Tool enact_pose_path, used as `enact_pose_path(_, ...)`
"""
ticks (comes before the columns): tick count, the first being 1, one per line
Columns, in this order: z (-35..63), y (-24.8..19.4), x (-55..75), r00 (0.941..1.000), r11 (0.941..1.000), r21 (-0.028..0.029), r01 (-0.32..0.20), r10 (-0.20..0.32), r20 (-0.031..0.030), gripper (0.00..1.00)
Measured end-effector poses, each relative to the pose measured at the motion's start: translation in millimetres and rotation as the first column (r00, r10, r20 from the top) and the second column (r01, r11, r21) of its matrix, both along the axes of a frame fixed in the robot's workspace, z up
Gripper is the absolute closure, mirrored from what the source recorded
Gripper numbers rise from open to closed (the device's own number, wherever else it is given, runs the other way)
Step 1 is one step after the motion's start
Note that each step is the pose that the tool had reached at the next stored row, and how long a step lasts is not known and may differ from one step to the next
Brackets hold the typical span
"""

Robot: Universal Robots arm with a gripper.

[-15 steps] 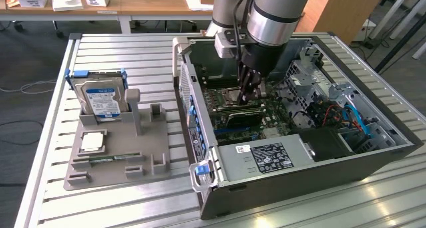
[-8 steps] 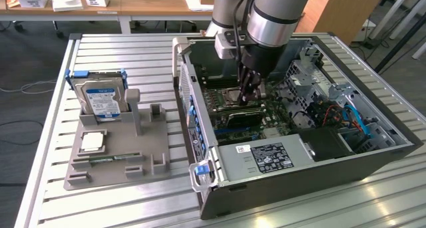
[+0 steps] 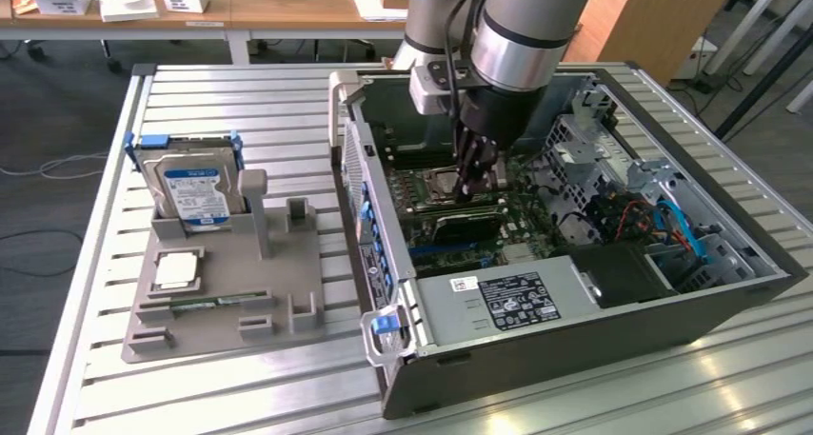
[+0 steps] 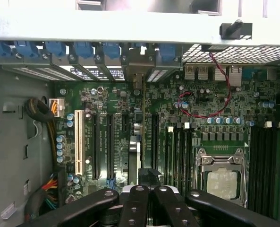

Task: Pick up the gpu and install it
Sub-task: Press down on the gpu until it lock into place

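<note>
Counting from the computer case (image 3: 559, 292): I see one case lying open on the counter (image 3: 228, 387), one grey holder tray (image 3: 209, 302) beside it on the exterior view's left, one blue-labelled hard drive (image 3: 193, 189) standing upright in that tray, and one narrow green memory stick (image 3: 209, 302) lying flat in it. My one gripper (image 3: 477, 183) is down inside the case, over the motherboard (image 4: 177, 118), fingers (image 4: 135, 208) clenched together. Beneath them in the wrist view I make out one gpu (image 4: 136, 142), thin and edge-on, standing in the case with its long axis running parallel to the black expansion slots (image 4: 102, 146), one end reaching the case's rear bracket wall (image 4: 140, 28). Whether the gripper actually pinches the card, I cannot tell.
</note>
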State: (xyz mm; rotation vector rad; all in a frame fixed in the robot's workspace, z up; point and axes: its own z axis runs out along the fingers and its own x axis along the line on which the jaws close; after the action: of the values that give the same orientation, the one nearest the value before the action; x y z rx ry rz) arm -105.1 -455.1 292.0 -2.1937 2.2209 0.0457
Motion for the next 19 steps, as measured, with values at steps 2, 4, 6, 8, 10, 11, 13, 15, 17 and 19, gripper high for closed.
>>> enact_pose_path(2,-1.9,0.0,0.0,1.0000,1.0000,-0.0003,0.000,0.000,-0.0002,0.89)
enact_pose_path(4,-4.0,0.0,0.0,1.0000,1.0000,-0.0004,0.000,0.000,-0.0002,0.89)
enact_pose_path(6,-5.1,0.0,0.0,1.0000,1.0000,-0.0005,0.000,0.000,-0.0003,0.89)
enact_pose_path(8,-5.1,-0.1,0.0,1.0000,1.0000,-0.0007,0.000,0.000,-0.0004,0.89)
enact_pose_path(10,-5.1,-0.1,-0.1,1.0000,1.0000,-0.0006,0.000,0.000,-0.0003,0.89)
enact_pose_path(11,-5.4,0.0,-0.9,1.0000,1.0000,-0.0003,0.000,0.000,-0.0001,0.89)
enact_pose_path(13,-5.4,0.0,-2.7,1.0000,1.0000,-0.0002,0.000,0.000,-0.0001,0.89)
enact_pose_path(15,-5.3,0.0,-2.9,1.0000,1.0000,-0.0004,0.000,0.000,-0.0002,0.89)
enact_pose_path(17,-5.3,0.0,-3.0,1.0000,1.0000,-0.0005,0.000,0.000,-0.0002,0.89)
enact_pose_path(19,-6.7,-0.1,-3.1,1.0000,1.0000,-0.0003,0.000,0.000,-0.0002,0.89)
